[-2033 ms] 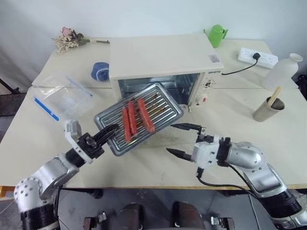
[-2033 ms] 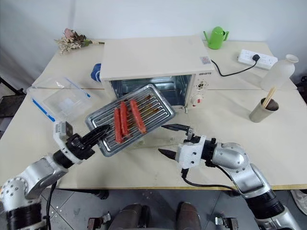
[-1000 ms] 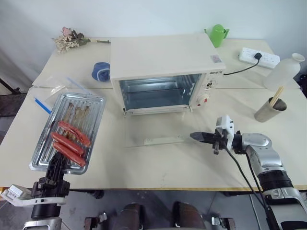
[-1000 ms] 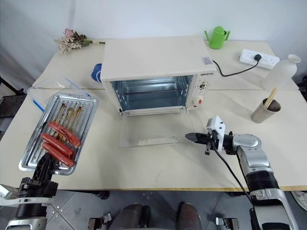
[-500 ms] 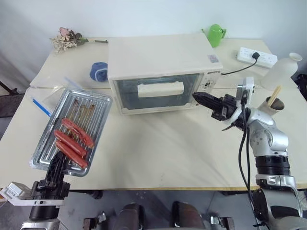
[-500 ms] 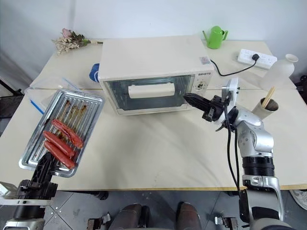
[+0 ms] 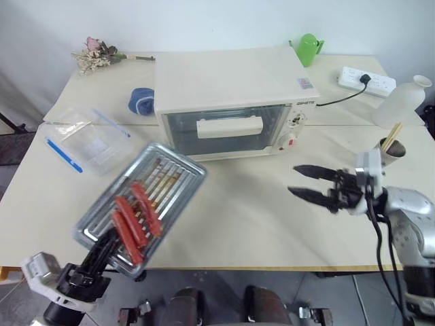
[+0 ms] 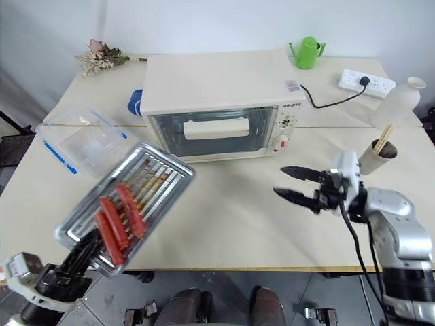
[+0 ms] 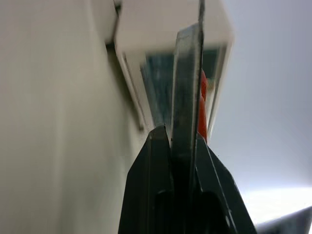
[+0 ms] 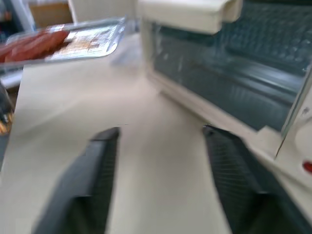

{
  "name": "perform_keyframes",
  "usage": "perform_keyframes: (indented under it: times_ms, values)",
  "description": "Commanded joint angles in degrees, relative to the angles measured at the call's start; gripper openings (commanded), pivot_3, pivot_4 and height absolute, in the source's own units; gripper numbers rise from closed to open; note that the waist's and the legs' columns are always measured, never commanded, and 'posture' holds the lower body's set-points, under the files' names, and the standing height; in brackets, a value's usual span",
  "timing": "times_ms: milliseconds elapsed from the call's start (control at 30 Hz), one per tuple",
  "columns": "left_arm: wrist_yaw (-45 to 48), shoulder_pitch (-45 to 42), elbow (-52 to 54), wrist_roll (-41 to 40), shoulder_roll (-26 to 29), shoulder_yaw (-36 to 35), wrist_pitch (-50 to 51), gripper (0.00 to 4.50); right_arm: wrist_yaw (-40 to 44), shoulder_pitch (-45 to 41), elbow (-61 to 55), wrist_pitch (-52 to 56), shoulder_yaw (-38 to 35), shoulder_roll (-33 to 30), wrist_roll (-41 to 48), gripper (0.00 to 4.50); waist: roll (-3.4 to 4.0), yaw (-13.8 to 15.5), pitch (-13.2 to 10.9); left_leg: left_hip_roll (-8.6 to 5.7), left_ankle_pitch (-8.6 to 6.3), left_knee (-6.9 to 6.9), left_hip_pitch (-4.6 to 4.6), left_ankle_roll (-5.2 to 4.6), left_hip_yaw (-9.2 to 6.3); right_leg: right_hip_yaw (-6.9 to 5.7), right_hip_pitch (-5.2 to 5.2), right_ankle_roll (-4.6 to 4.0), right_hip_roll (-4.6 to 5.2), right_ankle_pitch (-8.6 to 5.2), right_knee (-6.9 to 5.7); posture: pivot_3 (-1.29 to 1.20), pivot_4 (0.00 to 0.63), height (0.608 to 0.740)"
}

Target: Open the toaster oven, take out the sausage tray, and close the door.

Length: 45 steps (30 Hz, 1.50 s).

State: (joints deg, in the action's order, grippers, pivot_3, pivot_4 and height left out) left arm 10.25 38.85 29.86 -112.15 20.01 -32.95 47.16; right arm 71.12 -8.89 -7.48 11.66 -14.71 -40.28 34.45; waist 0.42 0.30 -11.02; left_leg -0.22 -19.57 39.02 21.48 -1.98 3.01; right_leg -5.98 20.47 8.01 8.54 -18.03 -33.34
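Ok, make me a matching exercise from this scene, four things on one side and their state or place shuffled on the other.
Things:
1. door
2. tray
3. left gripper
4. right gripper

States:
A. open, holding nothing
B. closed
C. shut on the tray's edge
D. held tilted over the table's front edge

Pairs: 1-B, 2-D, 3-C, 4-A

Sausage tray (image 7: 139, 208) lies front-left of toaster oven (image 7: 231, 102).

Shiny ribbed metal sausage tray (image 7: 143, 204), glossy glass door (image 7: 224, 130), matt cream table (image 7: 272, 231)
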Motion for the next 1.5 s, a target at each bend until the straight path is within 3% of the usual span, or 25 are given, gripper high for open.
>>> perform_keyframes:
  times_ms: [33,67,167,333,433,567,667,867,1067,1300,1500]
  values:
    - [2.06,-2.77,-3.26,-0.85,4.98,1.44,4.46,0.00,3.14,4.27,-3.81,-5.41,-4.76,-0.12,2.27,4.25,0.03,-0.10,-0.02,0.00,0.00,0.00,-0.02,0.00,0.01,0.01,0.00,0.00,0.01,0.00,-0.05,0.00,0.150,0.740]
    - [2.06,-3.86,-4.40,-0.85,6.29,1.81,5.50,0.00,3.04,5.33,-4.45,-5.24,-5.13,-0.38,2.65,4.48,0.08,-0.13,-0.02,0.00,0.00,0.00,-0.04,0.00,0.03,0.05,0.01,0.00,0.02,0.00,-0.09,0.00,0.150,0.740]
    - [1.73,-8.62,-8.30,-0.85,10.90,3.54,8.98,0.00,2.82,8.44,-7.01,-2.23,-6.20,-1.88,4.71,4.48,0.13,-0.27,0.00,0.02,0.01,0.00,-0.13,0.03,0.02,0.09,0.02,-0.03,0.09,-0.02,-0.21,0.00,0.150,0.740]
    - [-0.71,-28.98,-21.50,-0.85,20.95,13.54,17.77,0.00,1.02,16.54,-14.44,-1.45,-8.54,-0.99,6.91,4.48,0.28,0.91,0.07,0.09,0.02,-0.05,-0.19,0.20,-0.12,0.12,0.10,-0.20,0.18,-0.10,-0.46,0.00,0.150,0.740]
    - [-2.58,-40.89,-29.44,-0.85,23.39,20.44,21.01,0.00,-0.32,19.67,-17.44,-1.76,-9.04,-0.41,7.36,4.48,0.29,1.07,0.08,0.02,0.05,-0.08,-0.19,0.25,-0.14,0.11,0.10,-0.24,-0.05,-0.13,-0.62,0.00,0.150,0.740]
    - [-2.03,-56.41,-39.37,6.93,20.80,28.55,25.30,0.00,-2.91,23.61,-21.29,-1.84,-9.68,0.67,7.55,4.48,0.26,1.03,0.08,-0.09,0.09,-0.11,-0.17,0.17,-0.01,-0.02,0.14,-0.05,-0.08,-0.03,-0.76,0.00,0.150,0.740]
    - [-0.10,-63.25,-44.18,13.09,17.94,31.58,27.67,0.00,-4.16,25.74,-22.48,-2.22,-10.07,0.97,7.08,4.48,0.23,1.12,0.07,-0.12,0.12,-0.11,-0.20,0.10,0.18,-0.09,0.16,0.09,-0.12,0.04,-0.74,0.00,0.150,0.740]
    - [3.51,-71.93,-51.29,26.31,11.28,34.48,29.75,0.00,-6.45,29.14,-24.05,-2.86,-10.89,1.34,6.76,4.48,0.20,1.28,0.06,-0.10,0.21,-0.08,-0.27,0.07,0.40,-0.04,0.15,0.22,-0.13,0.10,-0.73,0.00,0.150,0.740]
    - [7.45,-75.01,-54.27,36.61,7.61,33.52,30.54,0.00,-7.43,30.70,-24.58,-3.42,-10.77,1.08,6.27,4.48,0.26,2.35,0.11,-0.17,0.30,-0.04,-0.29,0.04,0.40,0.05,0.10,0.34,-0.09,0.17,-0.68,0.00,0.150,0.740]
    - [12.43,-71.13,-47.07,44.06,10.17,29.17,29.16,2.20,-8.41,27.90,-23.27,-2.71,-9.06,0.15,5.87,4.50,0.23,1.92,0.10,-0.14,0.29,-0.05,-0.29,0.06,0.45,0.07,0.14,0.36,-0.08,0.18,-0.67,0.00,0.150,0.740]
    - [19.51,-63.21,-34.56,49.01,18.59,26.68,25.14,3.98,-6.67,25.29,-20.97,-1.98,-7.83,-1.22,6.18,4.50,0.22,0.37,0.09,0.00,0.27,-0.21,-0.35,0.16,0.50,0.05,0.22,0.28,-0.16,0.14,-0.71,0.00,0.150,0.740]
